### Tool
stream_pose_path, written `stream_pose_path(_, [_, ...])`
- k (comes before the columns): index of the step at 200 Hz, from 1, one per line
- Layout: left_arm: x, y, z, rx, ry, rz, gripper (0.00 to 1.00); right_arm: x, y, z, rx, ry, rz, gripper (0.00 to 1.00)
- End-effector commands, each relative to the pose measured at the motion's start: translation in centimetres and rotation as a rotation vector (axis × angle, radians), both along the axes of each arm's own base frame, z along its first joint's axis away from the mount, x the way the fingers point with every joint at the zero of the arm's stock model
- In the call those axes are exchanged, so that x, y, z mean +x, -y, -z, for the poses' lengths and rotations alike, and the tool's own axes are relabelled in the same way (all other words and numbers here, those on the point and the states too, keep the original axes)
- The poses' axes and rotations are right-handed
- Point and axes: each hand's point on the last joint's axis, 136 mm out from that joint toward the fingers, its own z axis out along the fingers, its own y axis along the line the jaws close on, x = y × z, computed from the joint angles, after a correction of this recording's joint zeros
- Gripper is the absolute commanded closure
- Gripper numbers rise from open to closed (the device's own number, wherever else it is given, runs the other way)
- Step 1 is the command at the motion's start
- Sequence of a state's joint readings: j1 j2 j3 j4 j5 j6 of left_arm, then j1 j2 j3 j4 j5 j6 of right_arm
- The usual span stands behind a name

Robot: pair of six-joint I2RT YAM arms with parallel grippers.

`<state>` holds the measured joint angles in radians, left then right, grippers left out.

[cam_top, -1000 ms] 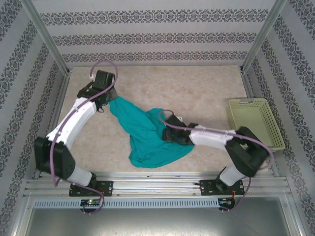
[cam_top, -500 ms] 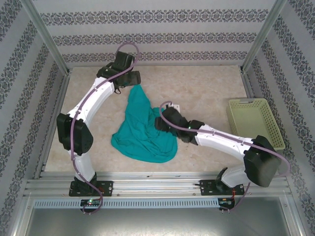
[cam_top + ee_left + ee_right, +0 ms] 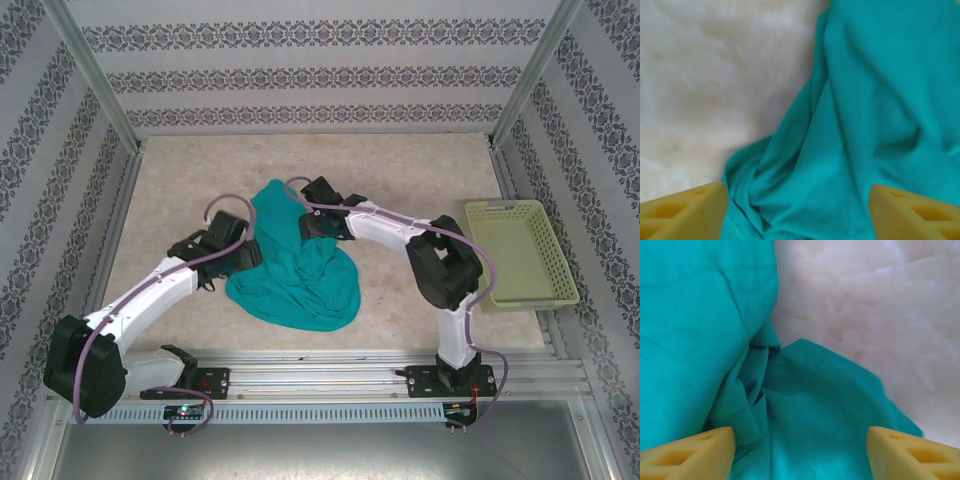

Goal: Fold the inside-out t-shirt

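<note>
Bunching hides t-shirt outline; left gripper, right gripper seemingly spread.

Striped wallpaper with dark floral bands is wrapping the enclosure on three sides, and two slanted aluminium posts are framing the far corners under soft, even light. The beige marbled worktop is lying broad across the middle, while a ribbed metal rail is running along its near edge, with a dull grey metal sheet stretching below it.
</note>
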<state>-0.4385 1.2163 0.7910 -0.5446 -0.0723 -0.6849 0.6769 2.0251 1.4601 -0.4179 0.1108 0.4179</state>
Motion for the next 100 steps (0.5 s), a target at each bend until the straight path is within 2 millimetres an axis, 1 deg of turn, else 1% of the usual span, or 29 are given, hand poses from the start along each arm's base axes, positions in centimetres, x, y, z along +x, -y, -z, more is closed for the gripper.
stream_pose_path(1, [1.0, 1.6, 0.7, -0.08, 0.044, -0.031, 0.32, -1.4, 0.2, 1.8, -0.058, -0.084, -0.036, 0.33])
stream_pose_path(14, [1.3, 1.5, 2.1, -0.058, 0.016, -0.044, 0.35, -1.8, 0.2, 2.4, -0.077, -0.095, -0.039, 0.33])
stream_pose_path(23, [1.7, 1.5, 2.9, -0.042, -0.003, -0.045, 0.38, -2.0, 1.0, 2.8, -0.104, -0.102, -0.014, 0.33])
stream_pose_path(34, [2.3, 1.8, 3.8, -0.026, -0.029, -0.039, 0.42, -2.4, 2.5, 3.4, -0.129, -0.12, 0.035, 0.34])
stream_pose_path(44, [3.2, 2.1, 4.4, -0.013, -0.038, -0.031, 0.45, -2.8, 4.3, 3.9, -0.138, -0.138, 0.097, 0.36])
stream_pose_path(60, [5.1, 2.2, 5.3, 0.004, -0.049, -0.03, 0.49, -3.8, 7.1, 4.5, -0.112, -0.162, 0.195, 0.37])
stream_pose_path(72, [6.8, 2.2, 5.9, 0.018, -0.064, -0.024, 0.53, -4.9, 8.3, 4.6, -0.069, -0.169, 0.244, 0.39])
stream_pose_path(86, [9.1, 2.6, 6.3, 0.031, -0.073, -0.01, 0.55, -6.6, 9.0, 4.5, -0.024, -0.173, 0.279, 0.4])
stream_pose_path(100, [11.6, 3.5, 6.5, 0.027, -0.083, 0.015, 0.56, -8.5, 8.5, 4.3, 0.043, -0.173, 0.296, 0.41])
